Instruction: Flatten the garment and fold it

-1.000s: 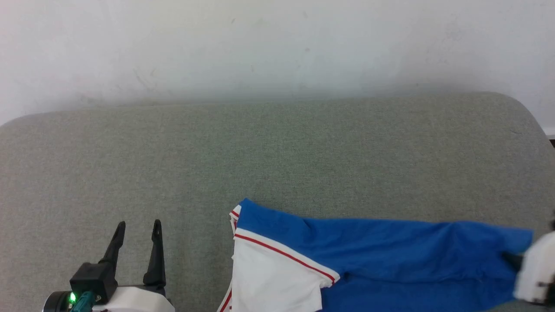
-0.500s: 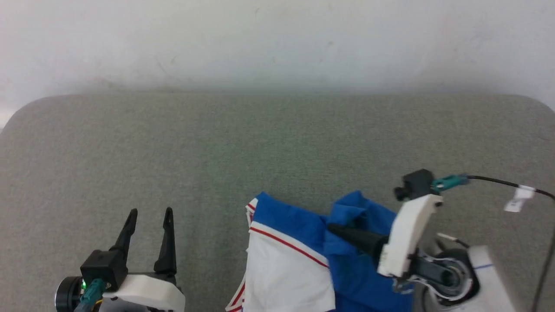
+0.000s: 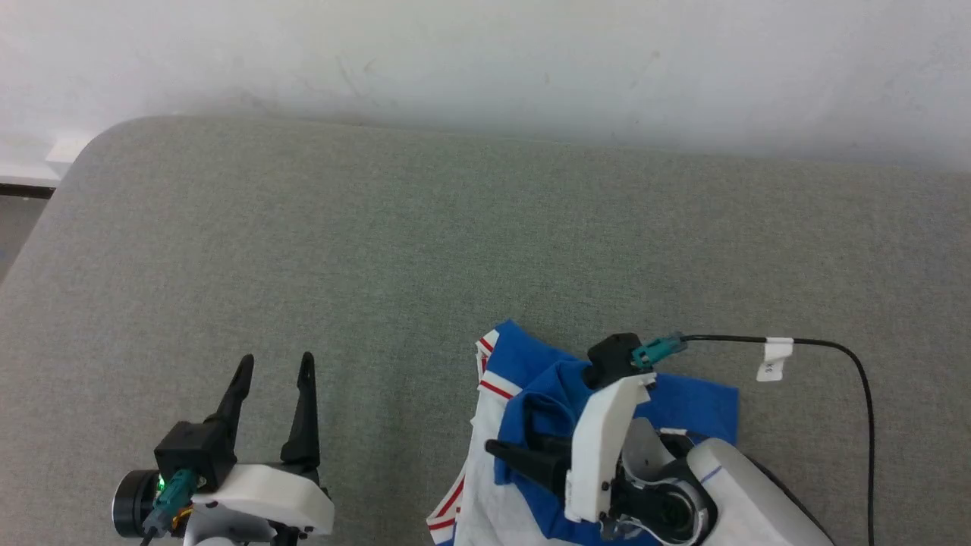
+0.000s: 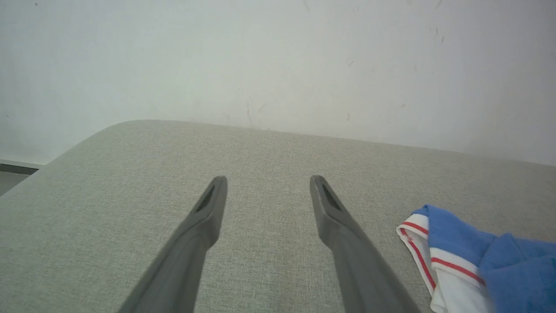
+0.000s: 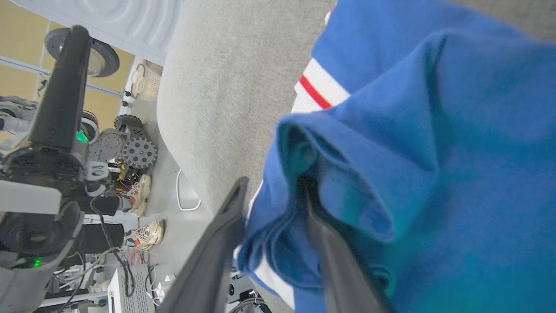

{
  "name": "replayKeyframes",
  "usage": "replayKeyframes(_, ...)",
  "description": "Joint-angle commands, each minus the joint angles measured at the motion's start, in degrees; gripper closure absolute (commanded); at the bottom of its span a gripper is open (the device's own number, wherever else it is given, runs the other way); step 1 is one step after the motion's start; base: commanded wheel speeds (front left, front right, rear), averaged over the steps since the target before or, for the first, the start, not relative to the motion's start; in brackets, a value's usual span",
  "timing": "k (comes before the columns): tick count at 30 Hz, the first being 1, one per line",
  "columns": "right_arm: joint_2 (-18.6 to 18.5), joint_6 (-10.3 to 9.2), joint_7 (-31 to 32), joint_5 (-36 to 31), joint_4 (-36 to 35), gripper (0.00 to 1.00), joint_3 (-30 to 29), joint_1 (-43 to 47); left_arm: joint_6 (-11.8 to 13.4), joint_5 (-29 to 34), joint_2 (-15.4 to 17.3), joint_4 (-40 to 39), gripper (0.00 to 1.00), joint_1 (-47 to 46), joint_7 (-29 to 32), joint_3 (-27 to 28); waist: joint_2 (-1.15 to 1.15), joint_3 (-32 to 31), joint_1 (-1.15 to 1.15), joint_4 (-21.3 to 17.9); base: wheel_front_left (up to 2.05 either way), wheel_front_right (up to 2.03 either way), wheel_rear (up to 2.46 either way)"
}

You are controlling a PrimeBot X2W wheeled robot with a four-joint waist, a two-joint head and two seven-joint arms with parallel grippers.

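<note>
The garment (image 3: 702, 409), royal blue with white panels and red-striped trim, lies bunched at the near edge of the grey cushion. Its blue part is folded leftward over the white part. My right gripper (image 3: 510, 425) lies on top of it, pointing left. In the right wrist view its fingers (image 5: 273, 182) stand apart, with a loose fold of the blue garment (image 5: 434, 130) draped between and over them. My left gripper (image 3: 276, 360) hovers open and empty above bare cushion left of the shirt. The left wrist view shows its fingers (image 4: 267, 180) wide apart, with the garment's striped corner (image 4: 434, 243) at the lower right.
The grey upholstered cushion (image 3: 379, 250) spreads wide ahead and to the left, ending at a white wall (image 3: 485, 53). Its rounded left corner (image 3: 83, 152) drops to the floor. A black cable with a white tag (image 3: 774, 358) arcs off my right wrist.
The head camera has shifted. My right gripper carried the blue end of the garment leftward over the rest, and its fingers have spread apart. The left gripper stays open.
</note>
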Motion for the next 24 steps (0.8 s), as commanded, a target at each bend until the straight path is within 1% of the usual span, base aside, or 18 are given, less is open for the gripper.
replayKeyframes(1, -0.29, -0.02, -1.53, -0.64, 0.25, 0.00, 1.66, -1.90, -0.44, 0.06, -0.22, 0.28, 0.00, -0.65, -0.25, 0.30, 0.00, -0.18, -0.01, -0.08, 0.00, 0.00, 0.00)
replayKeyframes(3, -1.43, -0.02, -3.21, -2.08, -0.22, 0.00, 5.04, -3.57, -0.50, 0.10, -0.15, 0.52, 0.00, -0.35, -0.26, 0.52, 0.00, -0.58, -0.01, -0.49, 0.00, 0.00, 0.00)
replayKeyframes(8, -7.21, -0.02, -8.65, -8.66, -5.19, 0.00, 15.36, -7.77, -1.02, 0.31, 0.12, 1.15, 0.00, -0.10, -0.26, 0.20, 0.00, -2.06, -0.01, -1.78, 0.00, 0.00, 0.00)
replayKeyframes(10, -9.96, -0.02, -11.17, -12.04, -6.85, 0.00, 18.33, -9.03, -1.04, 0.39, 0.16, 1.27, 0.00, 0.16, -0.26, 0.08, 0.00, -2.72, -0.01, -2.57, 0.00, 0.00, 0.00)
replayKeyframes(12, -11.95, -0.02, -14.46, -14.60, -8.46, 0.00, 19.26, -9.49, -0.98, 0.39, 0.19, 1.32, 0.00, 0.58, -0.26, 0.02, 0.00, -3.35, -0.01, -3.58, 0.00, 0.00, 0.00)
replayKeyframes(14, -13.38, -0.02, -18.71, -17.42, -9.58, 0.00, 17.83, -9.04, -0.74, 0.28, 0.25, 1.31, 0.00, 1.08, -0.26, 0.17, 0.00, -3.93, -0.01, -4.69, 0.00, 0.00, 0.00)
replayKeyframes(15, -14.00, -0.02, -21.15, -19.21, -10.01, 0.00, 16.23, -8.55, -0.65, 0.20, 0.31, 1.24, 0.00, 1.34, -0.26, 0.29, 0.00, -4.20, -0.01, -5.28, 0.00, 0.00, 0.00)
replayKeyframes(16, -14.00, -0.02, -21.15, -19.21, -10.01, 0.00, 16.23, -8.55, -0.65, 0.20, 0.31, 1.24, 0.00, 1.34, -0.26, 0.29, 0.00, -4.20, -0.01, -5.28, 0.00, 0.00, 0.00)
replayKeyframes(17, -15.00, -0.02, -25.57, -23.09, -10.68, 0.00, 11.84, -6.66, -0.50, 0.01, 0.49, 1.09, 0.00, 1.86, -0.26, 0.57, 0.00, -4.63, -0.01, -6.41, 0.00, 0.00, 0.00)
replayKeyframes(18, -15.00, -0.02, -25.57, -23.09, -10.68, 0.00, 11.84, -6.66, -0.50, 0.01, 0.49, 1.09, 0.00, 1.86, -0.26, 0.57, 0.00, -4.63, -0.01, -6.41, 0.00, 0.00, 0.00)
replayKeyframes(21, -15.79, -0.02, -31.09, -28.24, -12.54, 0.00, 2.81, -2.05, -0.28, -0.20, 0.69, 0.84, 0.00, 2.51, -0.26, 0.83, 0.00, -5.11, -0.01, -7.77, 0.00, 0.00, 0.00)
replayKeyframes(24, -16.01, -0.02, -34.32, -32.33, -16.05, 0.00, -6.65, 3.56, -0.05, -0.44, 0.99, 0.49, 0.00, 3.11, -0.27, 1.32, 0.00, -5.48, -0.01, -9.10, 0.00, 0.00, 0.00)
